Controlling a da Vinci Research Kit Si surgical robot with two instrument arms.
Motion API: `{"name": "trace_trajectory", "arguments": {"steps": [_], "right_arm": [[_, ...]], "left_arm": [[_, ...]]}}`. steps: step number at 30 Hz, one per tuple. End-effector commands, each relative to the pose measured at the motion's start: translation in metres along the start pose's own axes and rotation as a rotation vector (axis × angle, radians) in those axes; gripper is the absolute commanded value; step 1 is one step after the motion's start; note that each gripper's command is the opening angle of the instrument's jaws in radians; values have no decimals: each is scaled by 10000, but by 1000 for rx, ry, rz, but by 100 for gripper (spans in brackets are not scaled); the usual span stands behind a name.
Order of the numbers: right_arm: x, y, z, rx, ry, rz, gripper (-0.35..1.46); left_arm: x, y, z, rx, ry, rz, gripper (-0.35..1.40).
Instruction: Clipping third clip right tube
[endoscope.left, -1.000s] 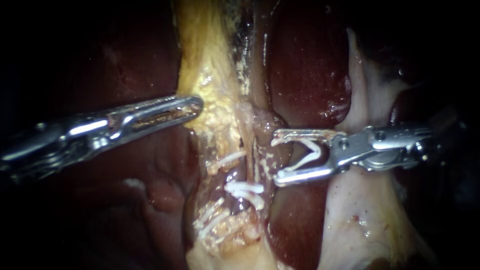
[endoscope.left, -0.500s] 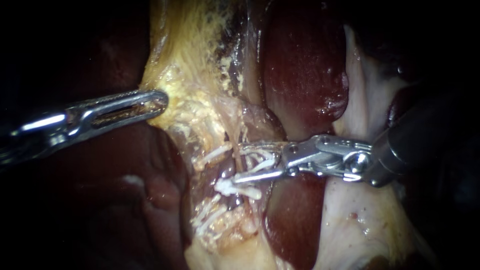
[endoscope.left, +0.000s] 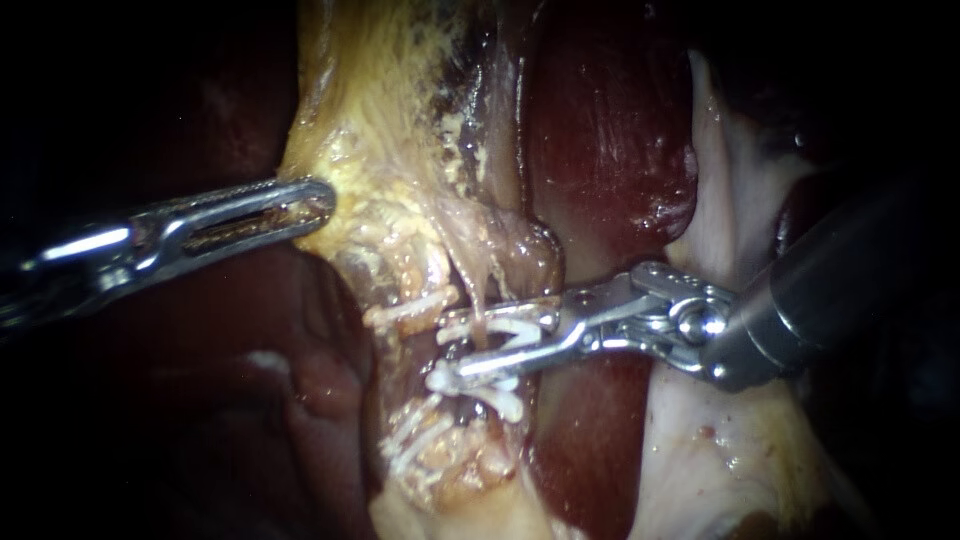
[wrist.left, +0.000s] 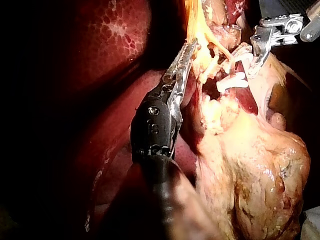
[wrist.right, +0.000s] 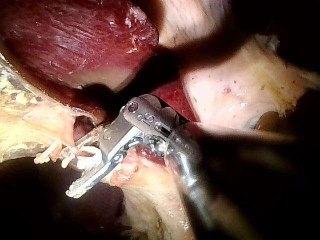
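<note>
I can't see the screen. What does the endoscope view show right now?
The right instrument holds a white clip in its jaws around a thin pale tube, just above other white clips. The left instrument grips yellowish tissue beside dark red liver.

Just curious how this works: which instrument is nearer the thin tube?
Right. The right instrument straddles the tube with a clip in its jaws. The left instrument is off to one side, its jaws shut on yellow tissue.
</note>
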Motion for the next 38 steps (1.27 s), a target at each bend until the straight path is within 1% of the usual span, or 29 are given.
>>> {"name": "trace_trajectory", "arguments": {"steps": [1, 5, 9, 12, 15, 16, 17, 18, 19, 20, 23, 28, 33, 38], "right_arm": [[2, 0, 1, 2, 4, -1, 45], [15, 3, 6, 4, 39, 4, 45], [23, 4, 8, -5, 55, 14, 44], [27, 5, 10, -23, 70, 40, 41], [31, 5, 12, -43, 86, 72, 32], [33, 6, 11, -57, 99, 84, 23], [35, 7, 10, -81, 121, 103, -3], [36, 9, 8, -99, 135, 127, -24], [36, 10, 5, -110, 142, 145, -35], [36, 11, 3, -115, 145, 155, -35], [34, 17, -7, -178, 131, 180, -35], [28, 25, -10, -174, 124, 194, -35], [25, 22, -3, -164, 107, 193, -35], [25, 21, -2, -161, 105, 193, -35]], "left_arm": [[1, 0, 1, 1, 0, 0, -35], [1, 1, 1, 1, 0, 0, -35], [2, 1, 2, 0, 0, 1, -35], [2, 1, 2, 0, 0, 0, -35], [2, 1, 3, 0, 0, 0, -35], [2, 1, 3, 0, 0, 0, -35], [2, 0, 3, 0, -1, 0, -35], [2, 0, 3, 0, -1, 0, -35], [2, 0, 3, 0, -1, 0, -35], [2, 0, 3, 0, -1, 0, -35], [2, 0, 3, 0, -1, 0, -35], [2, 0, 3, 0, -1, 0, -35], [2, 1, 3, 0, -1, 0, -35], [2, 1, 3, 0, -1, 0, -35]]}}
